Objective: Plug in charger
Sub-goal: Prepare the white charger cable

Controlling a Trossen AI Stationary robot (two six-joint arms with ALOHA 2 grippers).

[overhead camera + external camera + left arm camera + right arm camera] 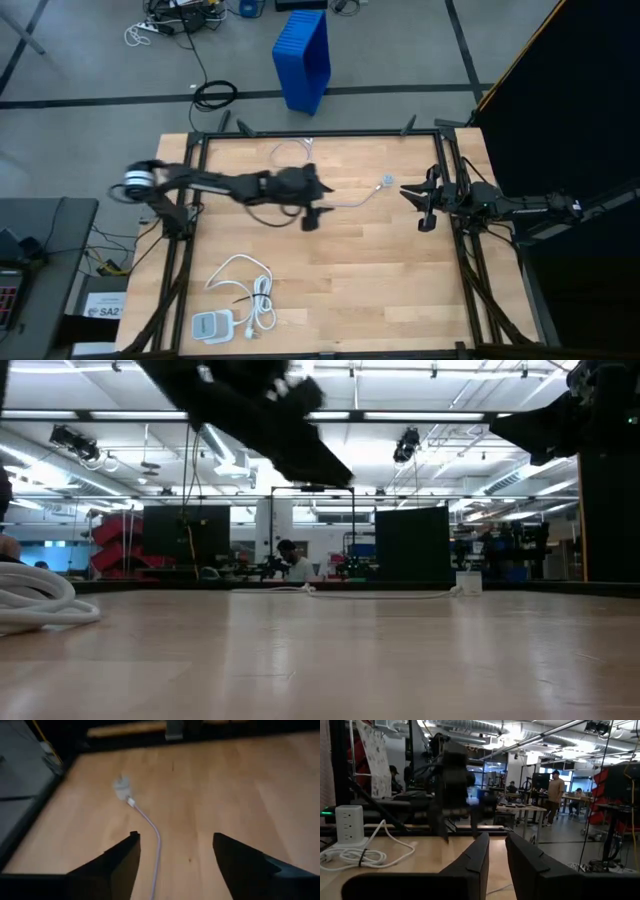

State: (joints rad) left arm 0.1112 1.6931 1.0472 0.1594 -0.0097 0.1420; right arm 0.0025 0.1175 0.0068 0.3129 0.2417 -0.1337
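The power strip, a pale brick, lies near the table's near-left corner with its thick white coiled cord beside it; the right wrist view shows the power strip upright. A thin white cable runs across the table's middle to a small white plug. My left gripper hangs open above this cable near the table's middle, its fingers on either side of the cable without touching it. My right gripper waits at the right edge, raised and shut on nothing.
A dark frame borders the table. A blue bin stands on the floor beyond the far edge. Bare wood lies between the power strip and the arms. People show in the room behind.
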